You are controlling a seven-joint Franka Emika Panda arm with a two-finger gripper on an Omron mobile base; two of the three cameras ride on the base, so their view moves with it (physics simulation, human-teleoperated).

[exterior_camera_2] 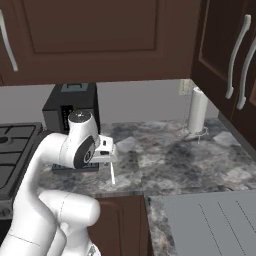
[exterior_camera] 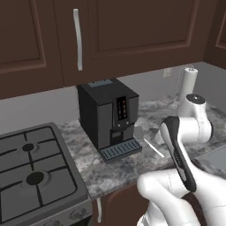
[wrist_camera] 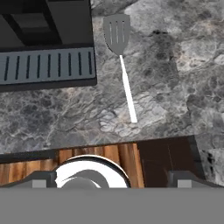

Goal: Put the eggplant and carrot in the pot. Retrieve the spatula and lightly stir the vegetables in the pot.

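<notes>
Gripper [wrist_camera: 111, 177] is hanging with jaws spread wide, holding nothing, above the counter edge. Spatula [wrist_camera: 120, 57] is lying flat just beside the coffee machine [wrist_camera: 46, 41], handle toward the edge. Risk: thin handle hugging the counter [wrist_camera: 175, 78], so fingers may be scraping stone or nudging it aside.

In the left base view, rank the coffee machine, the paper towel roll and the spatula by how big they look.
1. Black boxy coffee machine.
2. White paper towel roll, though it stands farther back, so its true size is unsure.
3. Grey slotted spatula with a thin white handle.
</notes>
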